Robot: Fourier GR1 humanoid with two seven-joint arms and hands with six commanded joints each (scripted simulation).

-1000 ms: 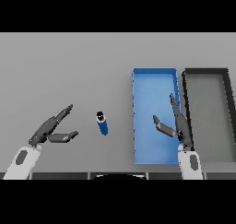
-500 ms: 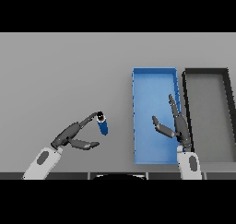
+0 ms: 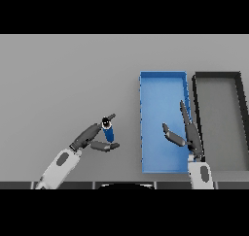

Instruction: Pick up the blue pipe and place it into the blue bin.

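A short blue pipe (image 3: pixel 108 131) with a dark end stands upright on the grey table, left of the blue bin (image 3: pixel 163 75). My left hand (image 3: pixel 89 137) has reached it: straight fingers reach behind the pipe and the thumb stretches out just below it, so the pipe sits between them without a closed grasp. My right hand (image 3: pixel 188 133) hovers open over the right side of the blue bin, fingers pointing away from me and thumb spread to the left.
A black bin (image 3: pixel 217 75) stands directly to the right of the blue one, their long walls side by side. Grey table (image 3: pixel 68 75) stretches to the left and back.
My left hand has slid right and forward until its fingers and thumb bracket the pipe. The pipe and my right hand have hardly moved.
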